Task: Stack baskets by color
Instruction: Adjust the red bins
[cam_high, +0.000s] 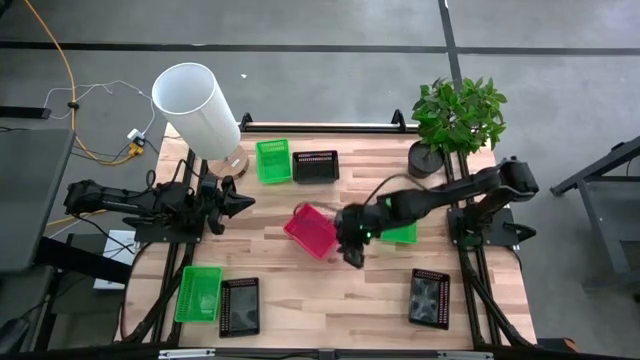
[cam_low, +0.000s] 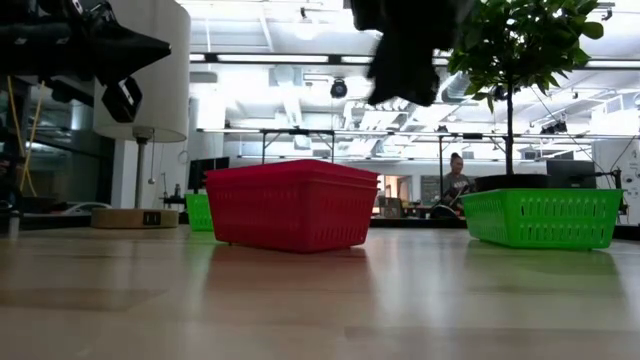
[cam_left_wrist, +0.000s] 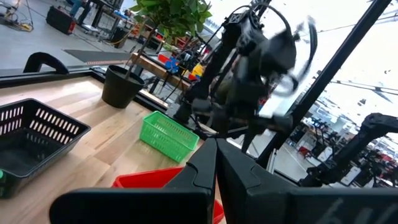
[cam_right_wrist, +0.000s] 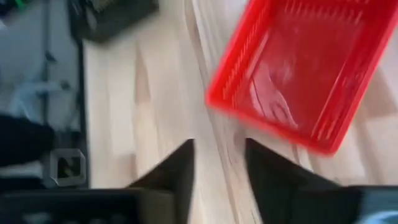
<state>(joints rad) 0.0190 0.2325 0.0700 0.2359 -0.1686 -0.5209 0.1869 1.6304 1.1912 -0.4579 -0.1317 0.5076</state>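
Your right gripper (cam_high: 352, 250) hangs over mid-surface, just beside the pink basket (cam_high: 312, 230). Right wrist view: the two fingers (cam_right_wrist: 177, 171) stand apart with bare wood between them, nothing held; the pink basket sits clear ahead of the tips.

The pink basket rests upright on the surface (cam_high: 300, 290), turned at an angle to the edges. Low view shows it flat on the wood, possibly more than one nested; you cannot tell.

One green basket (cam_high: 402, 233) lies just beyond your right arm, partly hidden by it. A second green basket (cam_high: 272, 160) sits at the far edge, with a black basket (cam_high: 315, 165) just beside it. Near edge, left: a third green basket (cam_high: 198, 293) with a black one (cam_high: 239, 305) beside it. Near edge, right: another black basket (cam_high: 429, 297) alone.

Your left gripper (cam_high: 238, 203) waits on the left side, fingers closed together, empty, pointing toward centre.

White cylinder (cam_high: 197, 108) at the far left corner, plant pot (cam_high: 424, 160) at the far right corner.
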